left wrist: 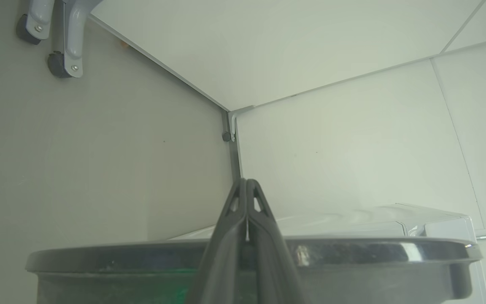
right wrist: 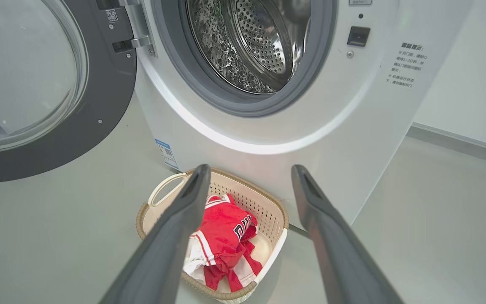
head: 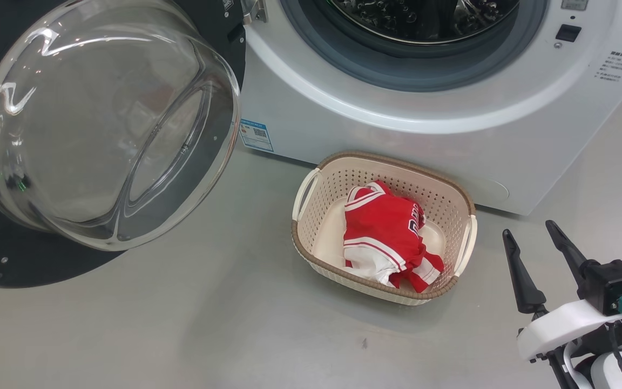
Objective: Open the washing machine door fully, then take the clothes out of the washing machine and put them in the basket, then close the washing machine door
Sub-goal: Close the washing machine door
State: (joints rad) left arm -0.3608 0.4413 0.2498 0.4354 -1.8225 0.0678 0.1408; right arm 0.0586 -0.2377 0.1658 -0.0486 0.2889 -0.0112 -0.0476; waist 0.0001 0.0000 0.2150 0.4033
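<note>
Red clothes [head: 386,232] are heaped in the basket [head: 440,200], set before the washing machine [head: 397,129], whose drum [right wrist: 247,42] appears empty. The left gripper [left wrist: 247,185], 2 fingers pressed together, is placed at the rim of the open washing machine door [left wrist: 352,253], presumably for pushing; the right gripper [head: 528,227] is held spread, empty.

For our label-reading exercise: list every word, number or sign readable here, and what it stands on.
"温馨提示": heading of the printed notice on the big white front-loading washing machine; its lines below are too small.
Small blue sticker with a square code: too small to read.
Black letters on the red, white-striped clothes: folded, unreadable.
</note>
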